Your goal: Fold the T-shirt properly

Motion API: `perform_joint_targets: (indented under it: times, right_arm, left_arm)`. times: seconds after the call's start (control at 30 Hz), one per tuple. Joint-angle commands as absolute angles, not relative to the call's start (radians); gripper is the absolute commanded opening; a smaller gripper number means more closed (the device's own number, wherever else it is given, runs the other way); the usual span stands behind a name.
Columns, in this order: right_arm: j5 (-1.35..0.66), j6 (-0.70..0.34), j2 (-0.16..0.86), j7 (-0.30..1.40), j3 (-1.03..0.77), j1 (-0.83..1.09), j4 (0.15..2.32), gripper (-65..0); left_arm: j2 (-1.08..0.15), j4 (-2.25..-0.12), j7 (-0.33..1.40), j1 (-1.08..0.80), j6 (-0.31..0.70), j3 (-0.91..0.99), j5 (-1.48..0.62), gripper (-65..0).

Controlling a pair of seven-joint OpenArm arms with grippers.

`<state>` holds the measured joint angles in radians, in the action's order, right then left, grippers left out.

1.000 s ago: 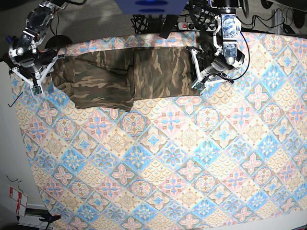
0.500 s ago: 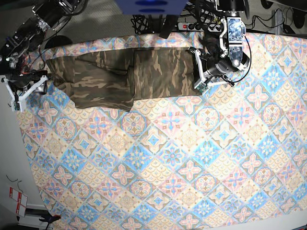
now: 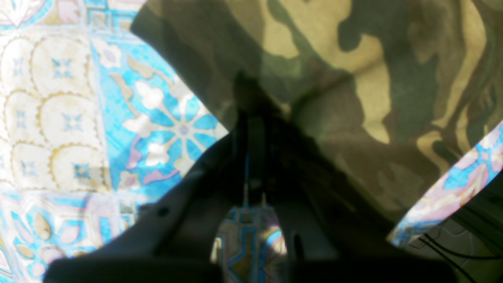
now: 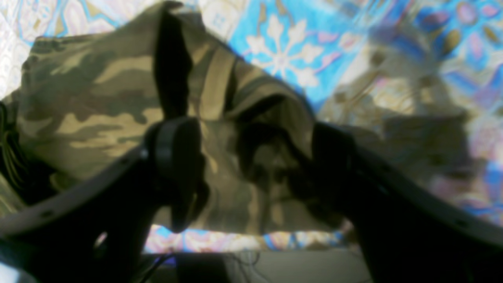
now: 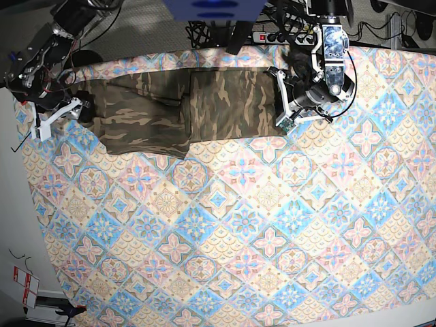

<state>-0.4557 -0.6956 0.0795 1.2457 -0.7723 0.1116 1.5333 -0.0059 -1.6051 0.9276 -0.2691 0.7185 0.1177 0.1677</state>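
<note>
The T-shirt point(image 5: 180, 112) lies folded into a long band at the far edge of the bench, on the patterned tablecloth point(image 5: 272, 225). The left end effector point(image 3: 255, 114) is pressed together, pinching its edge; the right end effector point(image 4: 251, 157) stands spread over the opposite end.

Looks like a robotics lab — power strip point(image 5: 267, 35) and tangled cables point(image 5: 371, 26) at 12 o'clock, beyond a patterned tablecloth point(image 5: 259, 225) — bare grey floor point(image 5: 146, 30).

Tablecloth point(image 5: 272, 238) lies open below the T-shirt point(image 5: 170, 112) (far edge).
</note>
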Motion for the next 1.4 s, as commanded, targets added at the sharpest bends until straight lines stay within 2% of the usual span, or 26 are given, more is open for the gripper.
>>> perform_joint_targets:
  times: [0.0,0.4,0.5,0.7,0.97,1.2,1.37]
  right_arm:
    - [-0.473,-0.698,0.094,1.224,-0.774,0.11,1.527,-21.5]
    - [-0.472,-0.698,0.128,1.121,-0.717,0.102,1.293,-21.4]
    - [-0.472,-0.698,0.128,1.073,-0.694,0.107,1.291,-21.4]
    - [-0.472,-0.698,0.163,1.116,-0.699,0.104,1.391,-21.4]
    - [-0.47,-0.698,0.203,1.119,-0.794,0.102,1.432,-21.4]
    - [-0.469,-0.698,0.205,1.066,-0.792,0.102,1.237,-21.4]
    - [-0.473,-0.698,0.203,1.064,-0.789,0.102,1.185,-21.4]
  left_arm:
    - [0.001,-1.583,0.943,-0.271,0.698,0.11,0.203,-65.0]
    - [-0.013,-1.583,0.944,-0.274,0.698,0.11,0.203,-65.0]
    - [-0.013,-1.583,0.944,-0.274,0.698,0.11,0.203,-65.0]
    - [-0.015,-1.583,0.943,-0.274,0.698,0.11,0.203,-65.0]
    - [-0.015,-1.583,0.946,-0.271,0.698,0.11,0.203,-65.0]
    - [-0.015,-1.583,0.947,-0.269,0.698,0.11,0.203,-65.0]
    - [-0.015,-1.583,0.947,-0.269,0.698,0.11,0.203,-65.0]
